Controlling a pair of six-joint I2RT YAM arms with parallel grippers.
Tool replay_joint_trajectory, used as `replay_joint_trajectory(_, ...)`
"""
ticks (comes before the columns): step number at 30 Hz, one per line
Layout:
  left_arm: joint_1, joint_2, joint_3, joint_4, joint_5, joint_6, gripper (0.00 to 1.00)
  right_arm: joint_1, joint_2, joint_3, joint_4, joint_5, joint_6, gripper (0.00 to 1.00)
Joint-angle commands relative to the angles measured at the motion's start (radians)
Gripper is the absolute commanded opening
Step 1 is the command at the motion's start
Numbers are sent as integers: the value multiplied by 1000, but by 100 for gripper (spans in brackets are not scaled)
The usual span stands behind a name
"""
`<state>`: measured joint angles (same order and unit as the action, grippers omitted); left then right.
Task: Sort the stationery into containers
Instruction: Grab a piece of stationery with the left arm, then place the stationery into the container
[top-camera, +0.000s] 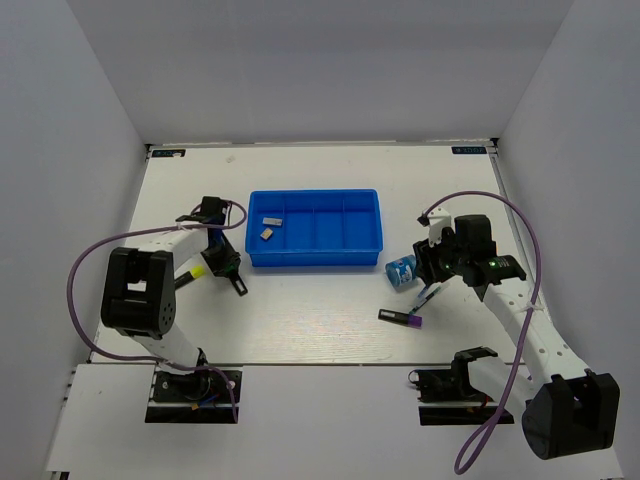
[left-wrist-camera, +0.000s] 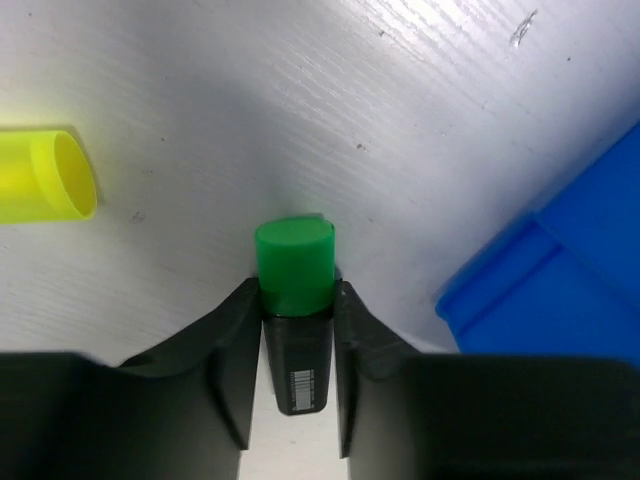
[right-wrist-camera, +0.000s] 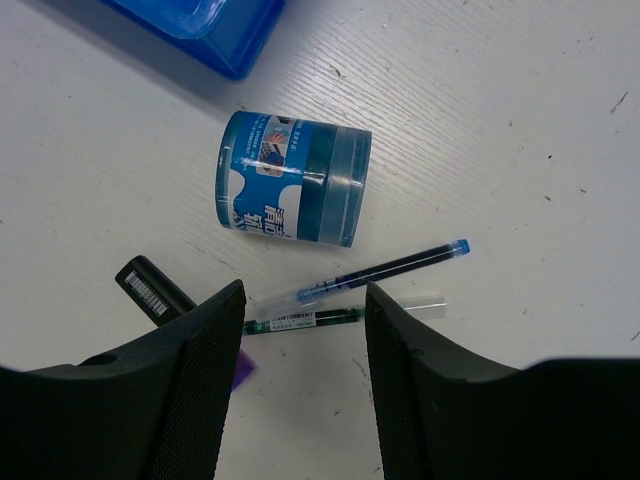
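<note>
My left gripper (left-wrist-camera: 296, 300) is shut on a black marker with a green end (left-wrist-camera: 294, 262), low over the table just left of the blue tray (top-camera: 312, 250). In the top view the left gripper (top-camera: 224, 264) is near the tray's front left corner. A yellow-ended marker (left-wrist-camera: 45, 175) lies to its left. My right gripper (right-wrist-camera: 305, 300) is open and empty above two thin pens, one blue (right-wrist-camera: 400, 265) and one green (right-wrist-camera: 310, 320). The blue-white jar lies just beyond them. A purple-ended marker (right-wrist-camera: 150, 288) lies partly under the left finger.
A grey block and a tan block lie in the tray's leftmost compartment. The tray's corner shows in the left wrist view (left-wrist-camera: 560, 290) and in the right wrist view (right-wrist-camera: 200, 25). White walls enclose the table on three sides.
</note>
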<state>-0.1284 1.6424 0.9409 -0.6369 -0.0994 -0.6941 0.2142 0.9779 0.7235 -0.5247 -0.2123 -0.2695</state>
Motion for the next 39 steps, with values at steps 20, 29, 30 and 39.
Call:
replay_joint_trajectory(20, -37, -340, 177, -58, 141, 148, 0, 2, -30, 17, 9, -9, 4, 44)
replay_joint_trajectory(29, -237, -66, 347, 229, 162, 134, 0, 2, -27, 11, 14, -1, 6, 0)
replay_joint_trajectory(30, -275, -40, 395, 236, 146, 143, 0, -1, -28, 8, 15, 5, 4, 0)
replay_joint_trajectory(39, -388, 243, 671, 180, -57, 321, 12, 1, -33, 7, 20, 22, 3, 0)
